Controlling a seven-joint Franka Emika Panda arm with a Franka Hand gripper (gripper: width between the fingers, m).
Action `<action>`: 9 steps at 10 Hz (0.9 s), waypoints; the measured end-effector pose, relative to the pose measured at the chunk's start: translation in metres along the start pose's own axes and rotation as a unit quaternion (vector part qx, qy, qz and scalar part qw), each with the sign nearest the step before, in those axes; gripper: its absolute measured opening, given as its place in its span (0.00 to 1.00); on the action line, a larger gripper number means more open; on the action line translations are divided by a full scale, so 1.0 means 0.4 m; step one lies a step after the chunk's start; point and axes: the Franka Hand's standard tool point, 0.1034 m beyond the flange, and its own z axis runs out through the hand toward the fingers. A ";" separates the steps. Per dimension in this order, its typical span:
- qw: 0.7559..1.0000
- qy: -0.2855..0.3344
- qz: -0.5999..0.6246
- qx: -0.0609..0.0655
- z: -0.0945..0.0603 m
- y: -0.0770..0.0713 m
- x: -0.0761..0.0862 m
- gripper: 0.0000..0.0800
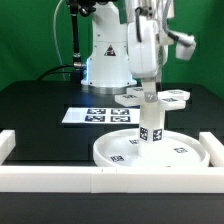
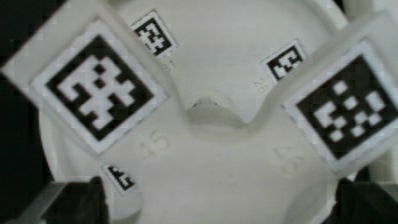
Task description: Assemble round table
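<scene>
The large rimmed round disc (image 1: 118, 152) lies flat near the table's front. The short cylindrical post (image 1: 151, 128), with black-and-white tags, stands upright over the disc's middle, its lower end at the disc's surface. My gripper (image 1: 149, 100) comes straight down and is opening at the post's top. In the wrist view the flat cross-shaped piece (image 2: 214, 120) fills the picture with a big tag on each side. My gripper (image 2: 217, 205) has dark fingers (image 2: 63, 200) at its flanks. The flat cross-shaped piece (image 1: 168, 96) sits on top of the post, around my gripper.
The marker board (image 1: 98, 116) lies on the black table toward the exterior view's left of the post. White border rails run along the front (image 1: 110, 180) and at both sides (image 1: 8, 142). The robot base (image 1: 108, 60) stands at the back.
</scene>
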 end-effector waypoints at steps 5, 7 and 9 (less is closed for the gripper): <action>0.982 -0.003 -0.191 -0.004 0.004 0.005 -0.004 0.81; 0.950 0.006 -0.313 -0.021 0.004 0.010 -0.018 0.81; 0.912 0.002 -0.409 -0.025 -0.003 0.006 -0.027 0.81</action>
